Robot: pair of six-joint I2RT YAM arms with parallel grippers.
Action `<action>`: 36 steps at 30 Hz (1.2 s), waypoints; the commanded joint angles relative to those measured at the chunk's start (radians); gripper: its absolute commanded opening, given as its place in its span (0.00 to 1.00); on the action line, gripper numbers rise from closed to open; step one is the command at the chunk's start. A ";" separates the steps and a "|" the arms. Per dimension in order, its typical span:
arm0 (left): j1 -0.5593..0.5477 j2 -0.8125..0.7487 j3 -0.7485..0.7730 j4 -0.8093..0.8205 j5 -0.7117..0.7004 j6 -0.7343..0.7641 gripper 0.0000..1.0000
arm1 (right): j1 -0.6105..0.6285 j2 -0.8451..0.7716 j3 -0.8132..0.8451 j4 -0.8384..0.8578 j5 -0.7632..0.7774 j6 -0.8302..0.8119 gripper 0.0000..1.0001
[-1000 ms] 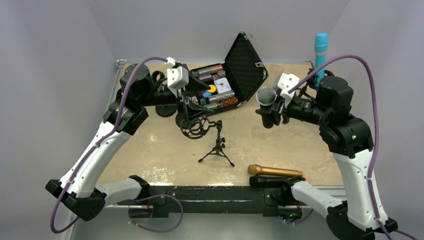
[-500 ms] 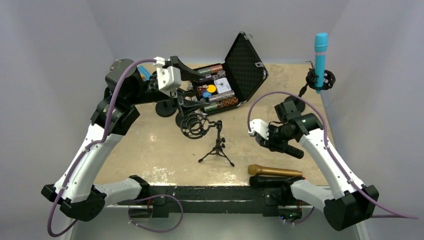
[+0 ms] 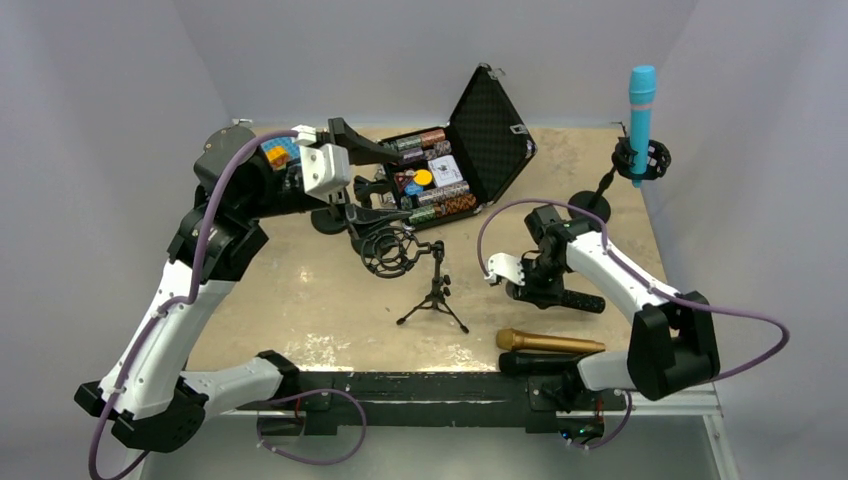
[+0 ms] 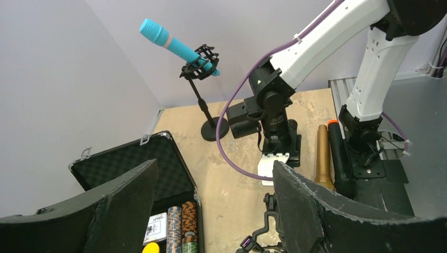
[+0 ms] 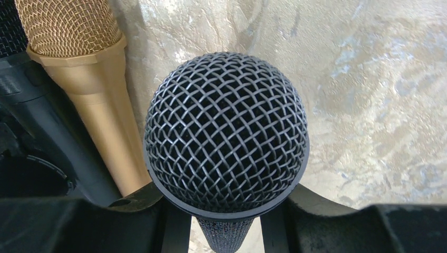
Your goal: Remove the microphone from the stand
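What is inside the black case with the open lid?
Stacks of chips, a white card and a round yellow piece lie in the black case. The left gripper covers its left end.

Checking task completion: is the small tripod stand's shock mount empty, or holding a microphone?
Empty: the shock mount is a bare ring, and the right gripper holds the black microphone.

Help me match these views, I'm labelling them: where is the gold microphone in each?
Top external: the gold microphone lies low in the picture, right of centre.
Left wrist: gold microphone right of centre, pointing up the picture.
Right wrist: gold microphone upper left, mesh head showing.
Shared landmark: the black microphone lying alongside it.
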 commanded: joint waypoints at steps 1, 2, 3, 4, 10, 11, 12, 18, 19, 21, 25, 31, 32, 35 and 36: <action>0.001 -0.019 -0.014 0.017 -0.009 0.013 0.84 | 0.000 0.043 0.014 0.004 -0.011 -0.074 0.09; 0.003 -0.022 -0.019 0.017 -0.011 0.013 0.84 | -0.001 0.055 0.013 -0.004 -0.017 -0.077 0.10; 0.004 -0.025 -0.022 0.016 -0.012 0.015 0.84 | -0.001 0.071 0.012 -0.014 -0.022 -0.077 0.10; 0.006 -0.028 -0.026 0.014 -0.013 0.017 0.84 | -0.001 0.092 0.010 -0.026 -0.032 -0.079 0.11; 0.021 -0.035 -0.037 0.004 -0.023 0.032 0.84 | -0.001 0.156 0.000 -0.074 -0.070 -0.085 0.20; 0.021 -0.037 -0.039 0.003 -0.023 0.033 0.84 | -0.001 0.164 -0.001 -0.071 -0.074 -0.079 0.23; 0.021 -0.036 -0.041 0.003 -0.023 0.034 0.84 | -0.001 0.170 -0.002 -0.070 -0.078 -0.076 0.29; 0.021 -0.027 -0.037 0.000 -0.023 0.040 0.84 | 0.000 0.162 0.011 -0.082 -0.110 -0.073 0.73; 0.021 -0.026 -0.038 0.000 -0.023 0.041 0.84 | 0.000 0.149 0.016 -0.092 -0.118 -0.074 0.75; 0.022 -0.022 -0.039 -0.002 -0.023 0.041 0.84 | -0.001 0.127 0.032 -0.114 -0.140 -0.075 0.78; 0.022 -0.021 -0.050 0.000 -0.018 0.035 0.84 | -0.003 0.082 0.082 -0.173 -0.169 -0.067 0.78; 0.022 -0.023 -0.057 -0.007 -0.017 0.037 0.84 | -0.039 0.088 0.204 -0.270 -0.208 -0.055 0.73; 0.022 -0.022 -0.058 -0.003 -0.016 0.031 0.84 | -0.051 0.094 0.215 -0.267 -0.210 -0.052 0.72; 0.022 -0.016 -0.059 0.012 -0.012 0.015 0.84 | -0.065 0.107 0.218 -0.173 -0.189 0.001 0.66; 0.022 -0.015 -0.059 0.013 -0.012 0.015 0.84 | -0.067 0.103 0.218 -0.130 -0.183 0.028 0.63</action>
